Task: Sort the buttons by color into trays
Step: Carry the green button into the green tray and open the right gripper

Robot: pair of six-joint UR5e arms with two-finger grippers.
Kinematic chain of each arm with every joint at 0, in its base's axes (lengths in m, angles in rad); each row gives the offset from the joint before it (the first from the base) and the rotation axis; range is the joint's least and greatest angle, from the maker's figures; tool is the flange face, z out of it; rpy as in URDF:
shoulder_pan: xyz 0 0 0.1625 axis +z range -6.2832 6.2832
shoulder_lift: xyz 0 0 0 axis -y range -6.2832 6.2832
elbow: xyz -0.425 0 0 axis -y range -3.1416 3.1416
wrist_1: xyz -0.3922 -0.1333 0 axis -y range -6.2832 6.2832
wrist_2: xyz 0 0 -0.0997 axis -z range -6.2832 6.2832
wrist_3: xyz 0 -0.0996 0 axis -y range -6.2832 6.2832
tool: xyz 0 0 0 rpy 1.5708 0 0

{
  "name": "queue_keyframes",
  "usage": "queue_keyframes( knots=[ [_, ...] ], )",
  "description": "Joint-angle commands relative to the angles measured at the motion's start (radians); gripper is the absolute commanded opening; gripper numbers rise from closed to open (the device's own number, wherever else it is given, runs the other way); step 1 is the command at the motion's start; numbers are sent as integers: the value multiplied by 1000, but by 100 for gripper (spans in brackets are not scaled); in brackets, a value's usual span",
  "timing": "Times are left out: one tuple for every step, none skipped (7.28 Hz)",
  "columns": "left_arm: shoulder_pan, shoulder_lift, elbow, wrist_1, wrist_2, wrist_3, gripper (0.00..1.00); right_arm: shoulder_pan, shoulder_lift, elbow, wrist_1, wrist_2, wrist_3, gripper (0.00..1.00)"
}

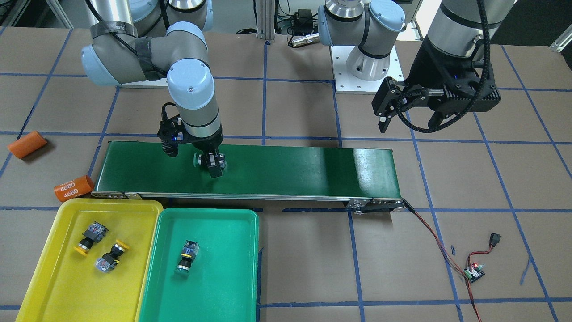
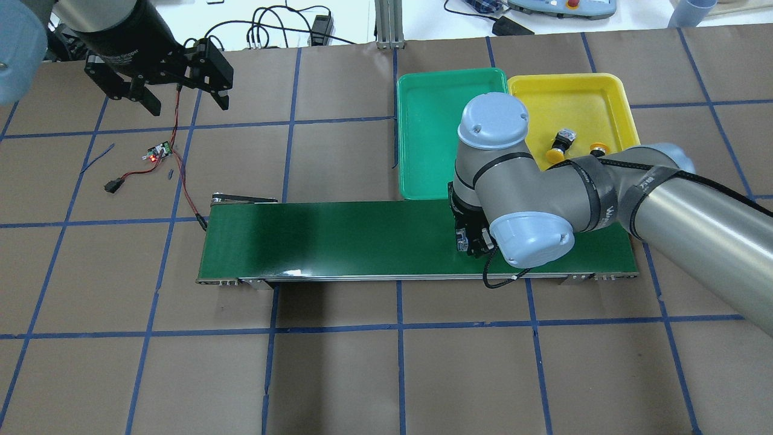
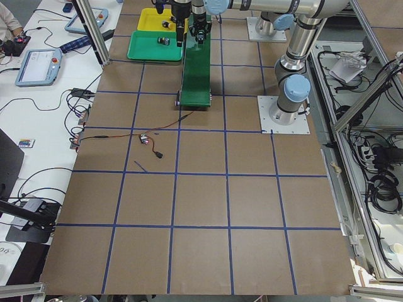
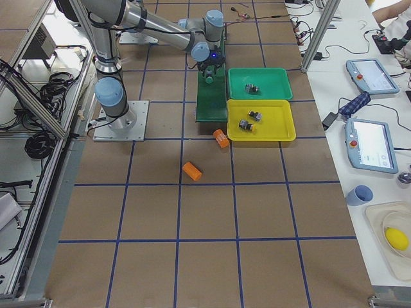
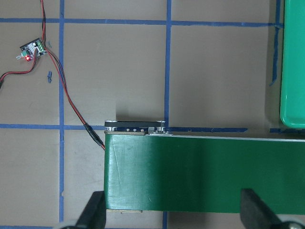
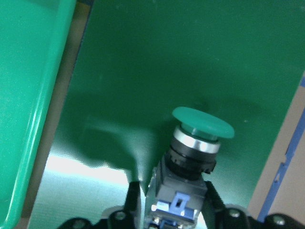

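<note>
Brown paper bench (image 1: 304, 268), blue tape grid. My right gripper (image 6: 170, 202) is closing on the boxy body of a green mushroom-capped plastic push-button (image 6: 202, 126) over the dark green conveyor belt (image 1: 290, 170). I judge it light, rigid, its cap slippery. My left gripper (image 1: 409, 117) hangs open.

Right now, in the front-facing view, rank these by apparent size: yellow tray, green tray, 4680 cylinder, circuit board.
1. Yellow tray and green tray: these look alike, and both are cut off by the frame's bottom edge, so I won't rank them.
2. 4680 cylinder.
3. Circuit board.
</note>
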Motion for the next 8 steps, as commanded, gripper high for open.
queue_keyframes(
  knots=[
    [-1,1,0,1,1,0,100,-18,-7,-22,-4,-10,-83,0],
    [-1,1,0,1,1,0,100,-18,-3,-65,5,-84,-127,0],
    [-1,1,0,1,2,0,100,-18,-8,-102,-1,-109,-179,0],
    [-1,1,0,1,2,0,100,-17,0,-155,-1,-114,-225,0],
    [1,1,0,1,2,0,100,-17,23,-185,-2,-108,-337,0],
    [-1,2,0,1,1,0,100,-17,55,-203,-63,-108,-428,0],
    [-1,4,-1,-1,4,0,100,-15,113,-219,-164,-108,-503,0],
    [-1,4,-1,-1,4,0,100,-5,176,-246,-244,-108,-625,0]
  ],
)
